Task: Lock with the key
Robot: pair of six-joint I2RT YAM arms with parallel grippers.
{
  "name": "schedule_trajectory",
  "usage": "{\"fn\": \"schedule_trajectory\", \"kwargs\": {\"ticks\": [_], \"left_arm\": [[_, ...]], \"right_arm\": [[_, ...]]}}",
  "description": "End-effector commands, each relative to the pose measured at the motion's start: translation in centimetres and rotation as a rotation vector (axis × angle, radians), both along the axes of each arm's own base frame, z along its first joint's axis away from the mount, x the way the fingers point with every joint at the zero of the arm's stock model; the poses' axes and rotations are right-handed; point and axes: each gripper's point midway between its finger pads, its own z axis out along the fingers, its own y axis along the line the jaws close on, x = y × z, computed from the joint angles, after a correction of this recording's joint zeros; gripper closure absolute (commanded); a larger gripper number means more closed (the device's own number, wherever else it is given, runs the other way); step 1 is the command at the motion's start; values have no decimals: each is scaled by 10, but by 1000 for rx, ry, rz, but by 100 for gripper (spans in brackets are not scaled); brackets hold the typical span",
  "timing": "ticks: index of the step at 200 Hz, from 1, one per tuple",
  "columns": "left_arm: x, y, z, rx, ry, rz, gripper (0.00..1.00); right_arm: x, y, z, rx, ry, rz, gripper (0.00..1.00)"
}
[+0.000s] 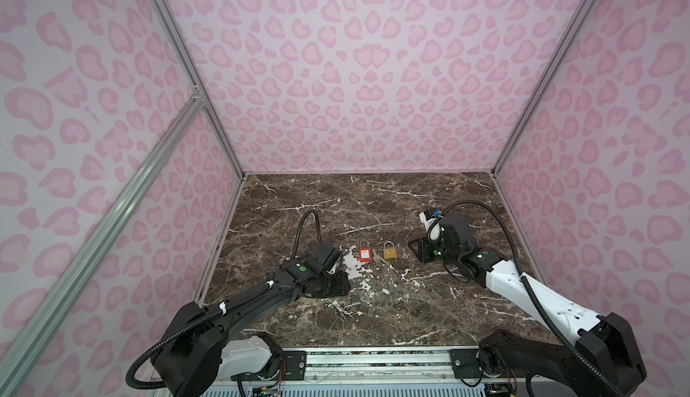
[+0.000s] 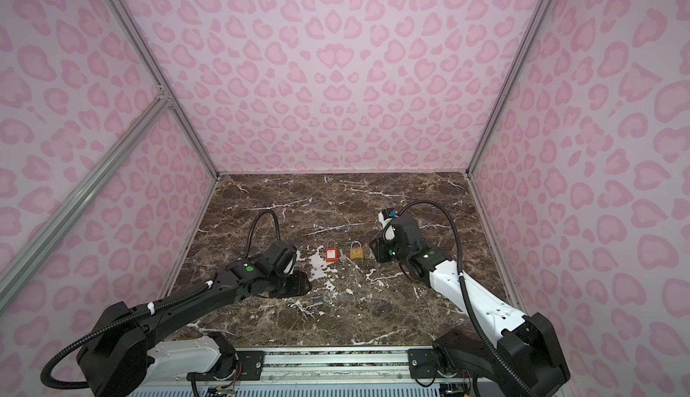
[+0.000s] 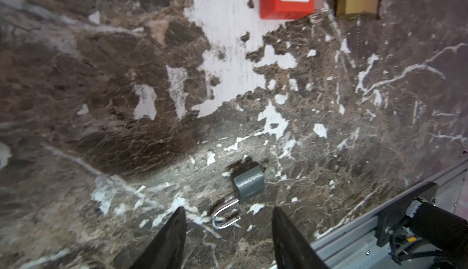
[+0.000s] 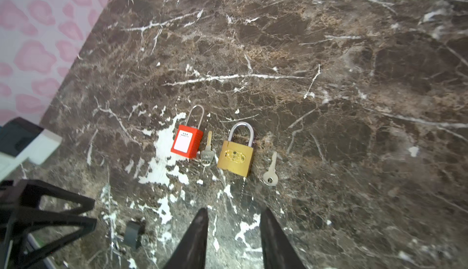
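While both pincers [image 3: 228, 208] [image 4: 234, 209] gape empty: three padlocks [image 4: 187, 141] [image 4: 235, 156] [image 4: 133, 231], two keys [image 4: 207, 151] [image 4: 271, 171].

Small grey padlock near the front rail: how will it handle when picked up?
The grey padlock has a compact, metal-looking body: probably rigid and heavy for its size. Its shackle looks open, so it may swivel if gripped there. Blocky shape, unlikely to roll.

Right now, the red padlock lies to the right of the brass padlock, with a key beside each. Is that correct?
No. In both top views the red padlock lies left of the brass padlock; a key beside each is correct.
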Motion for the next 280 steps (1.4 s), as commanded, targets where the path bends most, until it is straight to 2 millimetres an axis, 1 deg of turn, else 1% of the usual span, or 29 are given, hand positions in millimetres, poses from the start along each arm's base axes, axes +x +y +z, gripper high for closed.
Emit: {"fn": "schedule_trajectory", "kwargs": {"ticks": [1,18,25,35,48,57,67,75,81,90,101,103,116,134,152,175,202,217,233,258,280], "left_arm": [[-7,19,-6,81,35,75,44],[-3,21,6,43,1,109,40],[1,26,9,33,-4,135,39],[8,34,14,-1,1,163,38],[17,42,23,-61,1,199,39],[25,46,31,-109,-17,221,38],[34,44,42,-194,-49,233,37],[40,40,51,-268,-75,238,37],[43,39,54,-308,-83,246,37],[45,39,56,-347,-86,261,36],[46,40,56,-368,-75,271,36],[46,40,55,-369,-70,271,36],[46,40,54,-384,-56,272,36],[50,43,57,-426,-72,292,36],[53,52,62,-446,-104,331,35],[53,62,62,-448,-115,363,34],[48,65,53,-467,-90,377,34],[45,71,46,-477,-67,394,34],[45,78,44,-491,-63,415,34],[45,84,47,-503,-75,422,33],[45,82,55,-520,-103,390,33]], "right_arm": [[-19,-3,-14,-212,-42,160,63],[-28,6,-19,-248,-86,257,62],[-30,12,-19,-247,-121,287,62],[-34,23,-17,-241,-199,338,61],[-51,42,-16,-252,-323,479,60],[-57,51,-15,-278,-417,538,57],[-63,59,-16,-257,-467,574,54],[-63,65,-14,-215,-489,576,54],[-62,70,-14,-182,-494,572,54],[-67,79,-17,-153,-480,620,55],[-71,90,-25,-151,-438,689,56],[-72,91,-30,-156,-422,705,56],[-75,103,-45,-188,-361,763,57],[-82,119,-66,-278,-358,848,55],[-88,131,-79,-340,-349,913,53],[-97,141,-88,-365,-306,986,50],[-106,151,-96,-372,-268,1050,49],[-110,157,-99,-336,-262,1077,48],[-113,156,-105,-356,-241,1104,48],[-118,156,-113,-370,-200,1138,46],[-120,156,-119,-384,-181,1159,45]]}}
